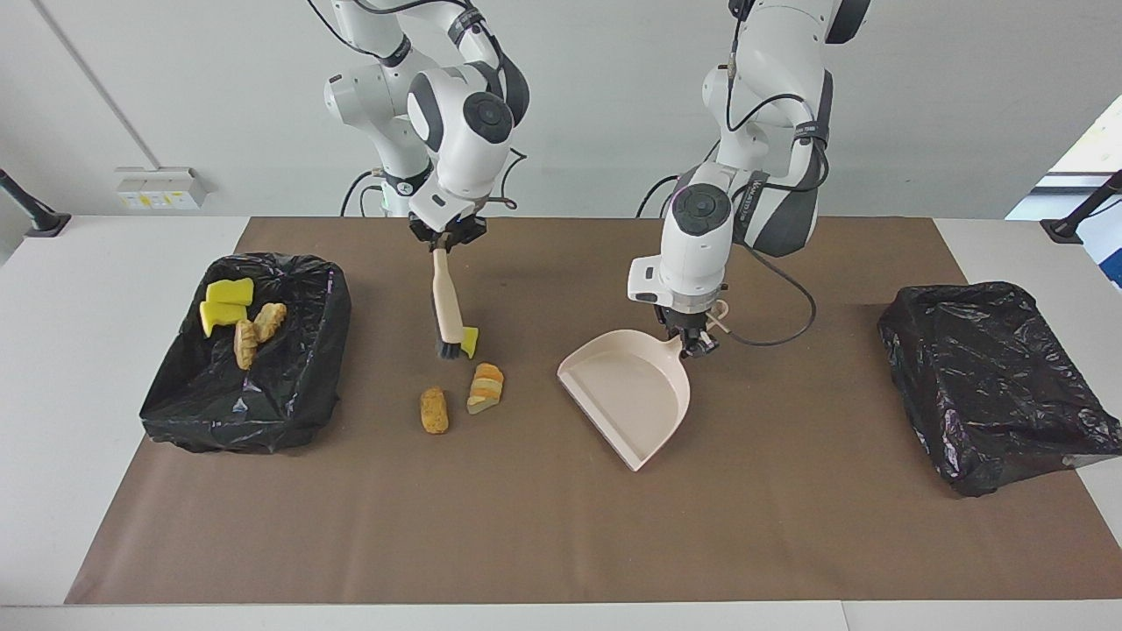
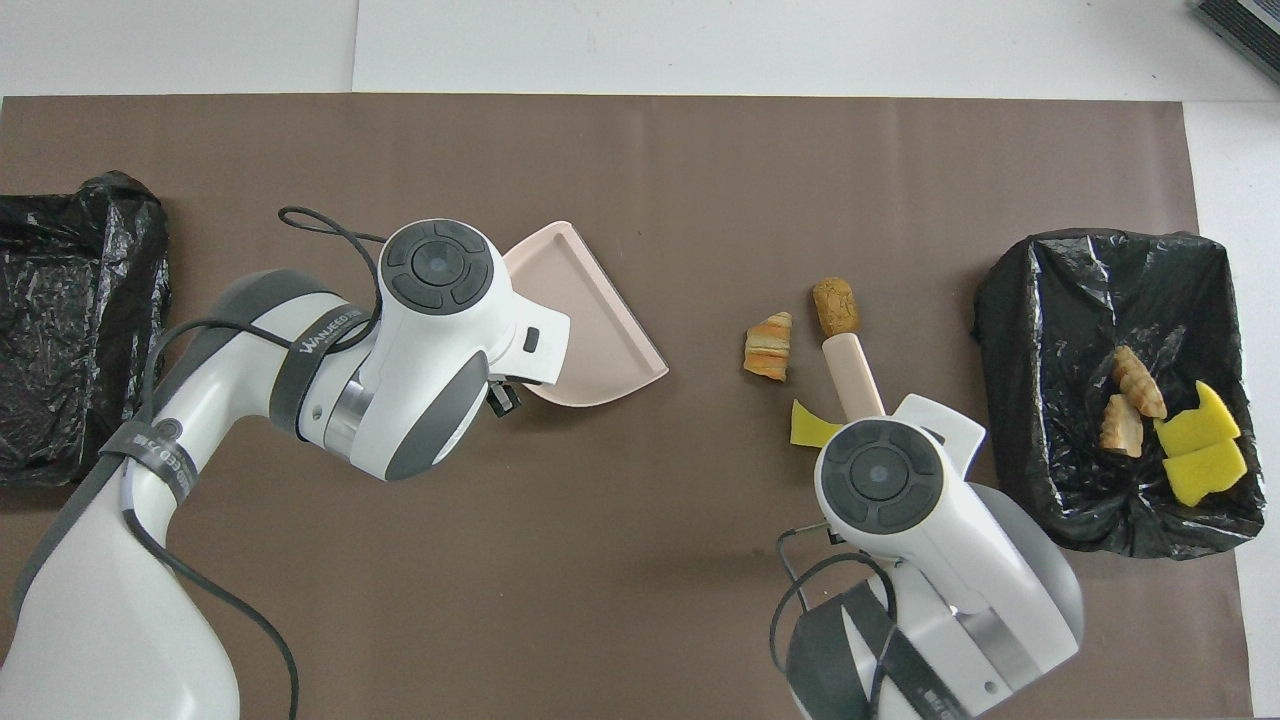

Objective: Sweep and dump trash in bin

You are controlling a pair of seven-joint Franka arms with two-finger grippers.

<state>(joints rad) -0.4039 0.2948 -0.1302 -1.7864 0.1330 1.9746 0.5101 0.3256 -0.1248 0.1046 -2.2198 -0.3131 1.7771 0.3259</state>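
Note:
Three pieces of trash lie loose mid-mat: a yellow sponge wedge (image 1: 472, 340) (image 2: 806, 426), an orange-striped croissant piece (image 1: 485, 386) (image 2: 768, 346) and a brown nugget (image 1: 433, 410) (image 2: 835, 305). My right gripper (image 1: 446, 239) is shut on the beige brush handle (image 1: 448, 302) (image 2: 851, 372). The brush hangs down with its dark bristles (image 1: 450, 350) right beside the wedge. My left gripper (image 1: 692, 340) is shut on the handle of the beige dustpan (image 1: 627, 394) (image 2: 590, 320), whose mouth faces the loose trash. The black-lined bin (image 1: 302, 386) (image 2: 1020, 300) at the right arm's end holds yellow sponges (image 1: 225, 303) and croissant pieces (image 1: 259, 329).
A second black-lined bin (image 1: 995, 386) (image 2: 70, 320) sits at the left arm's end of the table. The brown mat (image 1: 526, 526) covers the working area, with bare mat between the dustpan and the loose trash.

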